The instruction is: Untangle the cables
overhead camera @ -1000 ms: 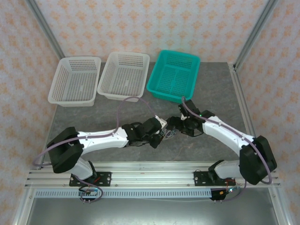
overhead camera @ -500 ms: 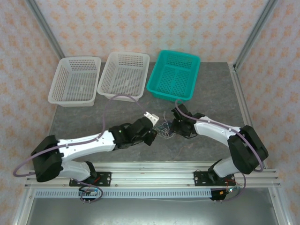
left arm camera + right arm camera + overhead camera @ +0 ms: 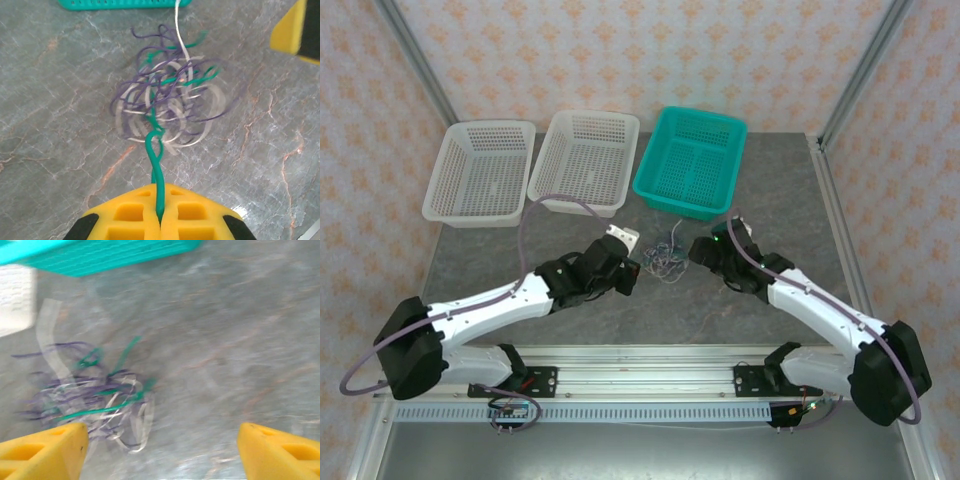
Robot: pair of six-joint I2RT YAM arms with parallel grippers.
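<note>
The cables (image 3: 665, 255) are a small wispy tangle of green, white and purple wires on the grey table, just in front of the teal basket. My left gripper (image 3: 634, 268) is left of the tangle. In the left wrist view it (image 3: 160, 220) is shut on a twisted green cable (image 3: 158, 160) that runs up into the tangle (image 3: 170, 100). To the right of the bundle is my right gripper (image 3: 698, 250). In the right wrist view it (image 3: 160, 450) stands open with nothing between its fingers, and the blurred tangle (image 3: 95, 400) lies by its left finger.
A teal basket (image 3: 691, 162) stands at the back centre, with two white baskets (image 3: 585, 160) (image 3: 482, 172) to its left. Metal frame posts rise at both back corners.
The left gripper has pulled back to the left with the green cable. The right gripper has drawn back to the right. The tangle now lies between them, nearer the teal basket.
</note>
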